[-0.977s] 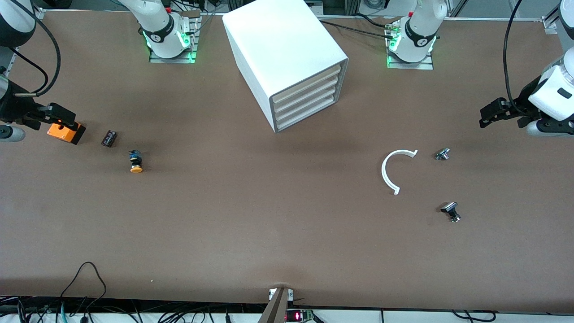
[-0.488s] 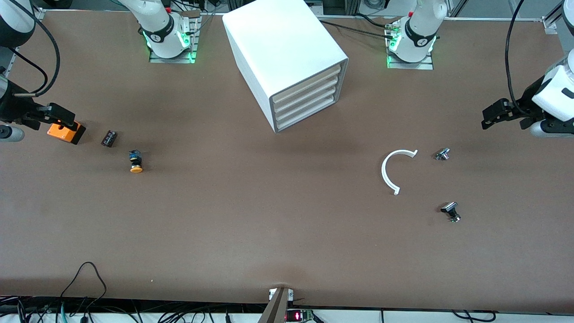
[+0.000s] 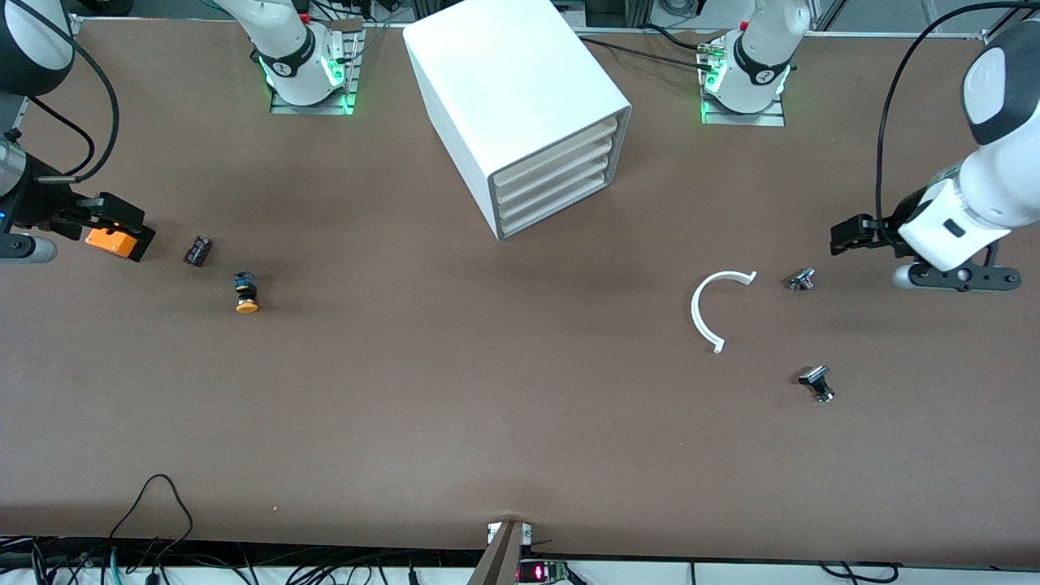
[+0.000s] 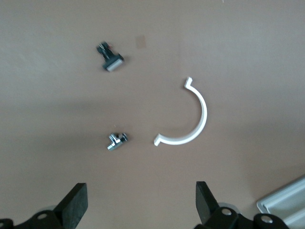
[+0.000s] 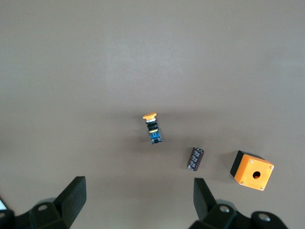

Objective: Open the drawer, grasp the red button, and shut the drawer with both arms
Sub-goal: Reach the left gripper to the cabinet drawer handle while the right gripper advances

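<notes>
Looking down from the front camera, a white cabinet point(image 3: 520, 106) sits between the two arm bases, its four stacked drawers all pushed in, fronts turned at an angle toward the camera and the left arm's end. The drawer point(image 3: 552, 175) to be opened runs its long axis back into the cabinet. No red-capped button shows on the table; presumably it lies inside.

The left gripper point(image 3: 845, 236) hovers, jaws wide, near a small metal fitting point(image 3: 802, 279) and a white plastic arc point(image 3: 715, 309). The right gripper point(image 3: 122, 219) hangs over an orange box point(image 3: 112, 241), jaws wide, holding nothing.

From the left wrist, the arc, the fitting and a black clip point(image 4: 111, 60) lie below spread fingers point(image 4: 76, 202).

From the right wrist, an orange-capped button point(image 5: 152, 127), a dark cylinder point(image 5: 196, 158) and the box lie well apart.
</notes>
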Available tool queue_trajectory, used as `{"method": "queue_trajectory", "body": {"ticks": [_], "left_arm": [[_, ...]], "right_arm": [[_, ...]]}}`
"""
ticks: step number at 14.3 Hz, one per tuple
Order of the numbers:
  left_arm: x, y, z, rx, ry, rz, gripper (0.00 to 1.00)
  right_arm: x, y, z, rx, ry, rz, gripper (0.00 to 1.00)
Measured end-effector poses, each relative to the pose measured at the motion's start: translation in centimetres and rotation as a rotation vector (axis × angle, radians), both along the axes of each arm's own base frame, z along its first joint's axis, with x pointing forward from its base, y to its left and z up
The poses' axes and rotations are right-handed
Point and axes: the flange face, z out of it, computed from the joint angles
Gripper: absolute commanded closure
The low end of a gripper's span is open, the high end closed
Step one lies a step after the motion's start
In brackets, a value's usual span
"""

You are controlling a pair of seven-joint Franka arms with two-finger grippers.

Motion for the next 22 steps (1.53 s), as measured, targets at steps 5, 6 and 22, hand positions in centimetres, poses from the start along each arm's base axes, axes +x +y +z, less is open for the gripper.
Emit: {"method": "queue_trajectory", "body": {"ticks": [5,6,22], "left_arm": [[-0.3,-0.8,0.5,0.000,0.019,-0.011,0.00],[-0.3,-0.5,0.5,-0.003,0.022,-0.003,0.00],[-2.4,-7.0,-16.0,-0.497,0.448,0.114,0.00]], "right_arm": [[1.1,0.9,-1.9,-0.001,0.018,0.016,0.00],[1.3,1.3,-2.2,-0.002,0.018,0.024,0.00],[2.5,5.7,-3.5,0.059,0.029,0.080,0.00]]}}
